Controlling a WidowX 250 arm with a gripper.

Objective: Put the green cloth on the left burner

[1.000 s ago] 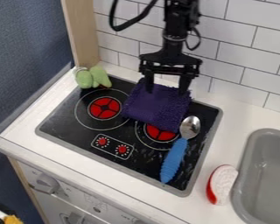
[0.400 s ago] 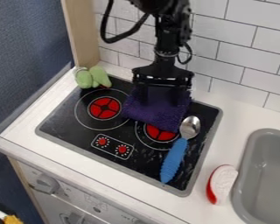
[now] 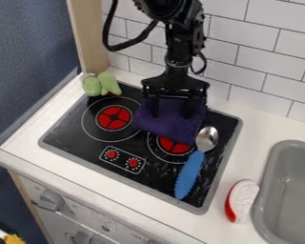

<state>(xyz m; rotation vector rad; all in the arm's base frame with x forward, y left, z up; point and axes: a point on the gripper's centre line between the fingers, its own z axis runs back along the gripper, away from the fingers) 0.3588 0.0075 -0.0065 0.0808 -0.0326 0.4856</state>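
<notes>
Green cloth (image 3: 101, 84), one, camera view: bunched into two lobes at the stove's (image 3: 137, 178) back left corner, left of the gripper (image 3: 173, 113), near the left burner (image 3: 114, 117) but outside its ring. Gripper: two fingers standing well apart, down at one purple cloth (image 3: 167, 125); can't tell if any of it is gripped. Purple cloth sits below the gripper, overlapping the back of the right burner (image 3: 174, 144). Two burners total, the right one nearer the viewer than the gripper, the other to the gripper's left. One blue-handled spoon (image 3: 189, 171), nearer the viewer and right; one red-and-white brush (image 3: 243, 200) and one gray sink (image 3: 295, 190) farther right.
</notes>
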